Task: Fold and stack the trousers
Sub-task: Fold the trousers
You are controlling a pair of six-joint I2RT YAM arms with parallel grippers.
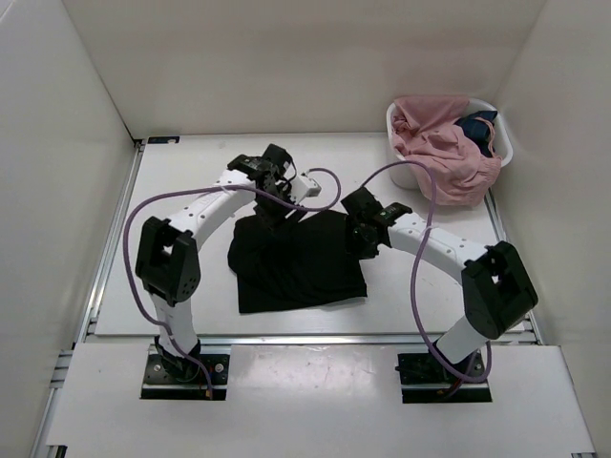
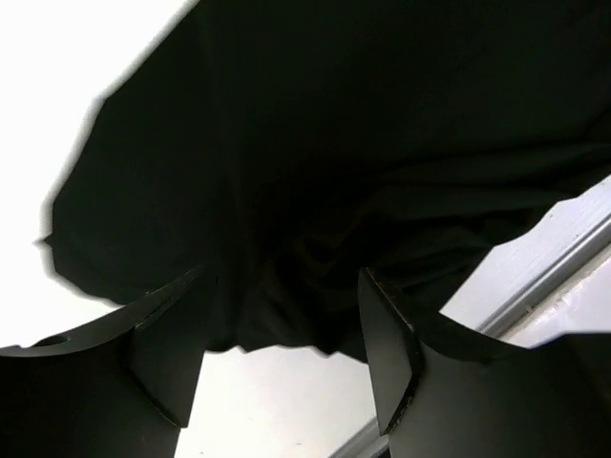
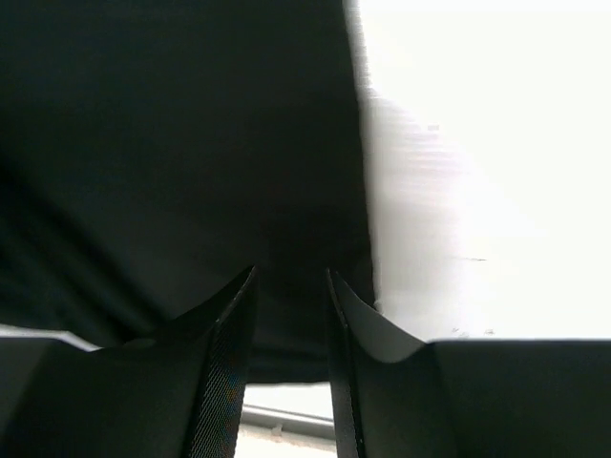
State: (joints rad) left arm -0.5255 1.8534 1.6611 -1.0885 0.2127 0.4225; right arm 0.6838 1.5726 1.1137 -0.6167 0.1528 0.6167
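The left gripper (image 1: 277, 202) hangs over the far-left corner of the trousers (image 1: 298, 265). Its jaws stand well apart with nothing between them, which reads as a corner set down or one about to be taken.

The trousers lie on the table (image 1: 410, 291) between the two arms, bunched into a rough dark square. The near edge is flat and the far edge is rumpled under the left gripper. As a judgement, the fold is partly made and the edges need squaring.

The right gripper (image 1: 361, 237) sits at the right edge of the trousers, probably to hold or lift that side while the other arm works. Its fingers (image 3: 227, 367) are drawn close with a narrow gap, and I cannot tell whether cloth is pinched there.

Far to the right of the trousers, a white basket (image 1: 503, 143) holds a pink garment (image 1: 441, 143) and a dark blue cloth (image 1: 477, 127), well apart from the work.

Only the overhead view shows the whole outline of the trousers and the basket. The left wrist view shows the wide jaw gap and the creases at the corner. The right wrist view shows the straight right edge of the trousers against the bare table.
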